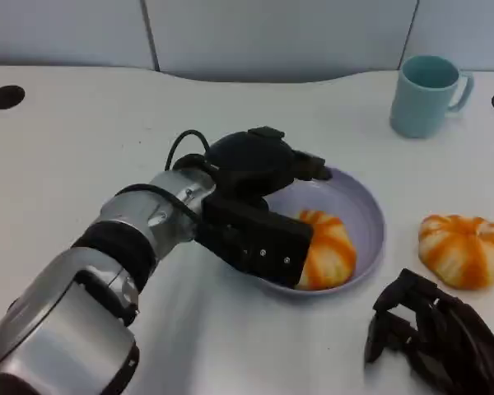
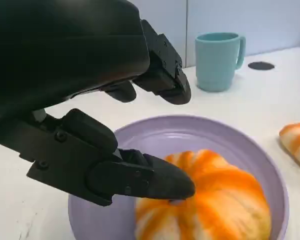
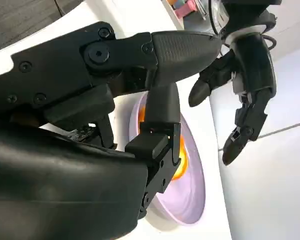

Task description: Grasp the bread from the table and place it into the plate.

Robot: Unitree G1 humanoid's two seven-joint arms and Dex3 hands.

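On the white tabletop (image 1: 66,164) a lilac plate (image 1: 366,206) sits a little right of the middle, and one orange-and-white striped bread (image 1: 329,251) already lies inside it, toward the near side of the bowl-like dish. The left hand (image 1: 259,169) reaches across from the lower left and hangs over the plate's far-left rim; its fingers are spread apart and hold nothing — in the left wrist view the lower finger (image 2: 155,177) lies just above or barely against the top of the bread (image 2: 215,200), and I cannot tell whether it truly touches, while the upper fingers (image 2: 165,75) arch well clear above the plate (image 2: 190,135). A second striped bread (image 1: 463,249) rests on the bare tabletop just right of the plate, apart from its rim. The right hand (image 1: 432,333) lies low at the near right corner, in front of that second bread and not touching it; its fingers look curled inward, and the right wrist view shows them (image 3: 180,47) drawn together with nothing between. A pale teal mug (image 1: 426,95) stands upright at the far right, handle turned to the right, well apart from the plate.
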